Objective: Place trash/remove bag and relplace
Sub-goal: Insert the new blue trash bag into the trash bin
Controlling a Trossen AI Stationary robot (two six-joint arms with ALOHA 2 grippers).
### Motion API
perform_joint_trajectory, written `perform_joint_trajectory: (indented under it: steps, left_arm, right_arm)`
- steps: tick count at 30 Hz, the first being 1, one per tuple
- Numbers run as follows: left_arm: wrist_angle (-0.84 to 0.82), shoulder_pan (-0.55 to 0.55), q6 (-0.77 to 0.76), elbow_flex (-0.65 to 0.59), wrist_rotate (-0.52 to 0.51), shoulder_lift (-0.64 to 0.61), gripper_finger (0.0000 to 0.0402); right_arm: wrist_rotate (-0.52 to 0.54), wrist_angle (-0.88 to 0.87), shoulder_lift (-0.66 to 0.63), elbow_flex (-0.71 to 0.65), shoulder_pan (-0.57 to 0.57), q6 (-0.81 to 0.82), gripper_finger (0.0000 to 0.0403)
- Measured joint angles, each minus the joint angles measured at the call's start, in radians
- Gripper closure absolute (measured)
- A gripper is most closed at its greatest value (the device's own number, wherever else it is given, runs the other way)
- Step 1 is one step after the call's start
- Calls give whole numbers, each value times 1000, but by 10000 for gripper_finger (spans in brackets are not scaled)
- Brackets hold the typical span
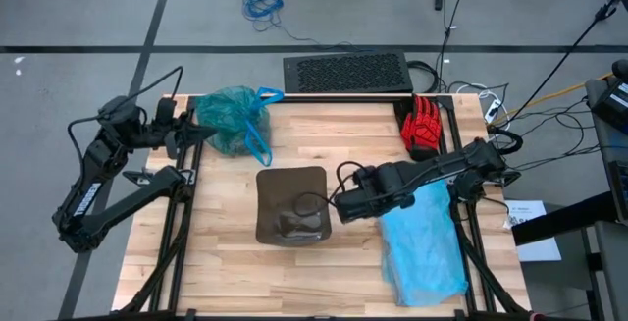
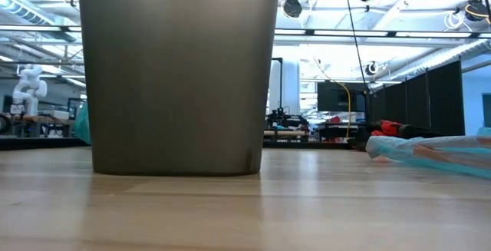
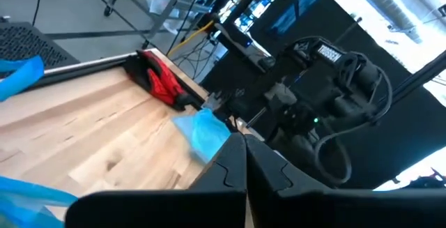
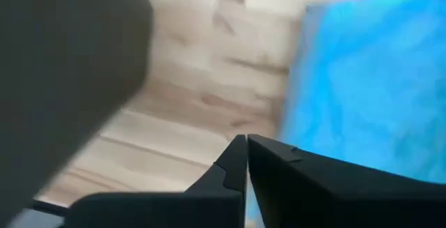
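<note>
High view — one wooden table point(image 1: 226, 252), two arms, one brown bin point(image 1: 291, 203) standing near the middle, one teal-green bag point(image 1: 230, 120) with blue handle loops bunched at the far left corner, one paler sky-blue bag point(image 1: 424, 247) spread flat along the right side, one red glove point(image 1: 424, 125) at the far right corner, one black perforated panel point(image 1: 345, 73) just beyond the far edge. The left gripper point(image 1: 201, 136) sits at the table's left edge, tips just beside the teal-green bag, touching or not I cannot tell. The right gripper point(image 1: 343, 206) hangs just beside the bin's right rim, over the table between bin and sky-blue bag, well apart from the teal-green bag. White lettering on the left arm, too small to read. Low view — the bin point(image 2: 178, 74) fills the left half; the sky-blue bag point(image 2: 430, 153) lies low at right; one white humanoid figure point(image 2: 28, 88) stands in the room behind (no scraps visible on the tabletop here). Left wrist view — fingers point(image 3: 230, 176) pressed together, holding nothing; glove point(image 3: 159, 81), a corner of sky-blue plastic point(image 3: 203, 132) and the other arm's dark body point(image 3: 327, 109) lie ahead. Right wrist view — fingers point(image 4: 275, 172) together, empty, above bare wood with sky-blue plastic point(image 4: 369, 81) beside; the dark bulk at one side is blurred.
</note>
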Motion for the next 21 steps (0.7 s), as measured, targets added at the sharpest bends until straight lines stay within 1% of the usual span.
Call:
perform_joint_trajectory:
  steps: [3, 6, 12, 15, 18, 21]
  left_arm:
    - [0, 0, 1, 0, 0, 0, 392]
    - [0, 0, 20, 0, 0, 0, 374]
    - [0, 0, 36, 0, 0, 0, 338]
    - [0, 0, 37, 0, 0, 0, 326]
    - [0, 0, 37, 0, 0, 0, 319]
    - [0, 0, 37, 1, 0, 4, 317]
  right_arm:
    - [-104, 8, -1, -88, 0, 22, 364]
    - [-169, 22, 3, -182, 15, 48, 311]
    - [-172, 121, 0, -332, 47, 121, 183]
    - [-166, 199, -1, -405, 47, 145, 134]
    - [-148, 279, -2, -469, 47, 149, 107]
    - [-143, 318, -2, -518, 47, 173, 101]
